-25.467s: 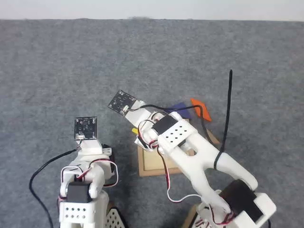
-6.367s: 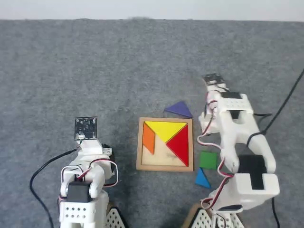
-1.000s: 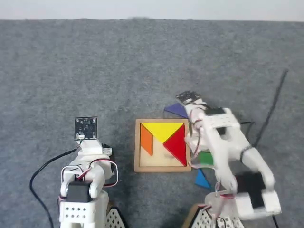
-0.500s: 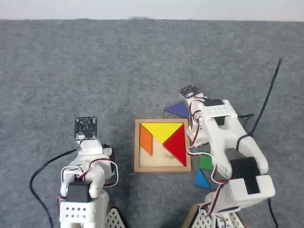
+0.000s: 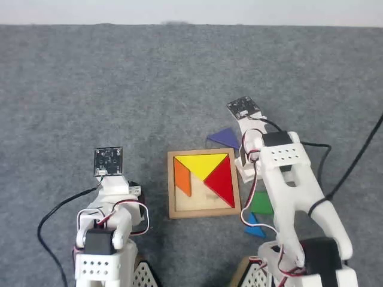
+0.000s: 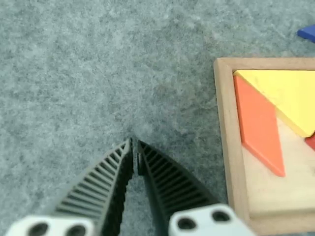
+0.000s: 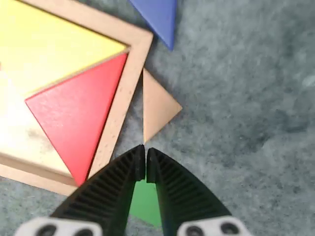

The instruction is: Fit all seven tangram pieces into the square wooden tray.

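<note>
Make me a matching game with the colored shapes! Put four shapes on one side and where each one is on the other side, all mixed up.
Shapes:
1. yellow triangle
2. orange piece
3. tan triangle
4. purple triangle

Places:
A. on the carpet, beyond the far right corner of the tray
B. inside the tray, along its far wall
C. on the carpet, alongside the tray's right rim
D. inside the tray, along its left wall

Pairs: 1-B, 2-D, 3-C, 4-A

Three pieces (image 5: 202, 164) lie in the tray (image 5: 197, 205), others (image 5: 224, 138) beside it.
</note>
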Controlling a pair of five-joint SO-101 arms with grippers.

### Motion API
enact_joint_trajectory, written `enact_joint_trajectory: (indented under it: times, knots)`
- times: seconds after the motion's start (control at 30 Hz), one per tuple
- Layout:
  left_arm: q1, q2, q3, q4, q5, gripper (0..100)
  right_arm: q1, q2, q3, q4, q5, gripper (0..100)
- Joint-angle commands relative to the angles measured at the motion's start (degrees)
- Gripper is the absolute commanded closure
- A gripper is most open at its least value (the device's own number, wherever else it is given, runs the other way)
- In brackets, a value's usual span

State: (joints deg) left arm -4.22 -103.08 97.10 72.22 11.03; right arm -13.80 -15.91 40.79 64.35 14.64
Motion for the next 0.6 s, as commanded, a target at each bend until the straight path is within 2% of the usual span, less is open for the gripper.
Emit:
enact_joint_trajectory:
  times: [0.0, 0.1, 0.17, 0.57]
  knots:
    - [-0.4, -1.1, -0.7, 0.1, -0.5, 99, -0.1, -1.4, -0.7, 0.3, -0.2, 92.1]
    - [-0.4, -1.1, -0.7, 0.1, -0.5, 99, -0.1, 2.2, -2.9, 0.3, 1.9, 77.6]
    - [-0.4, -1.1, -0.7, 0.1, -0.5, 99, 0.0, 5.5, -5.2, -0.2, 3.2, 72.3]
    - [-0.4, -1.1, -0.7, 0.1, -0.5, 99, -0.5, 25.6, -19.7, -1.7, 7.9, 72.3]
